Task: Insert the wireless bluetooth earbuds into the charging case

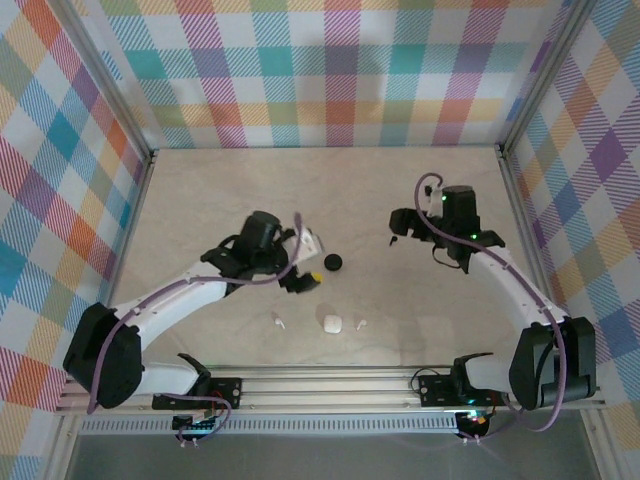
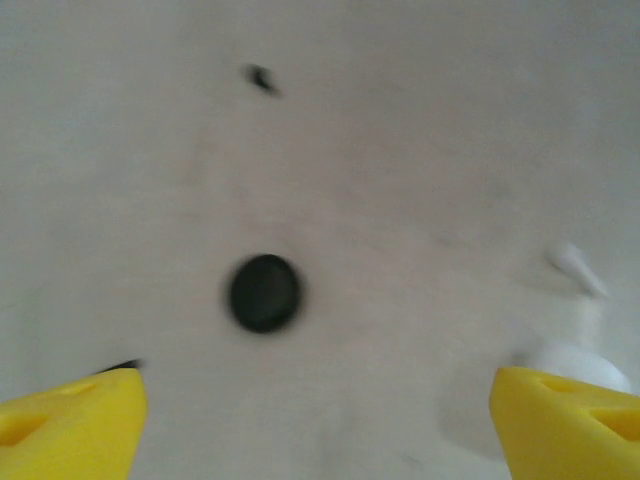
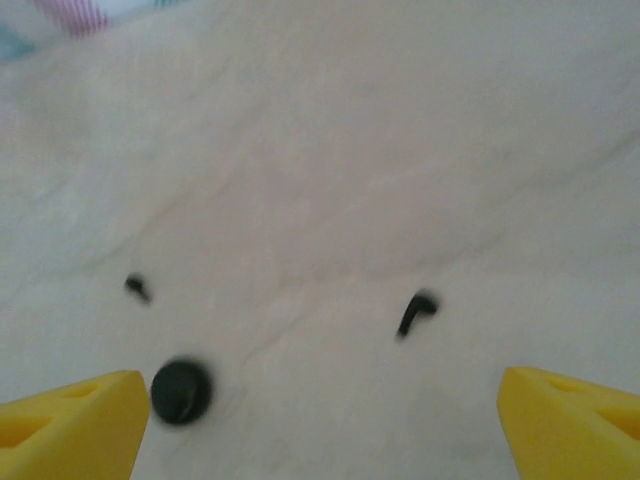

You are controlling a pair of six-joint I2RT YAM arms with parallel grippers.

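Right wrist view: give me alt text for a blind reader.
A round black case and two black earbuds lie apart on a pale table. The right gripper is open and empty, its yellow fingertips at the bottom corners.

I find the desk (image 1: 330, 190) smooth, matt, stone-patterned with faint veins. My left pincer (image 2: 318, 430) fingertips (image 2: 70, 425) and right pincer (image 3: 320, 425) fingertips (image 3: 570, 420): matt yellow plastic. The black case (image 2: 264, 292): smooth dark plastic by the look. The near rail (image 1: 330, 380): bare ribbed metal. The walls (image 1: 300, 70): matt checked print.
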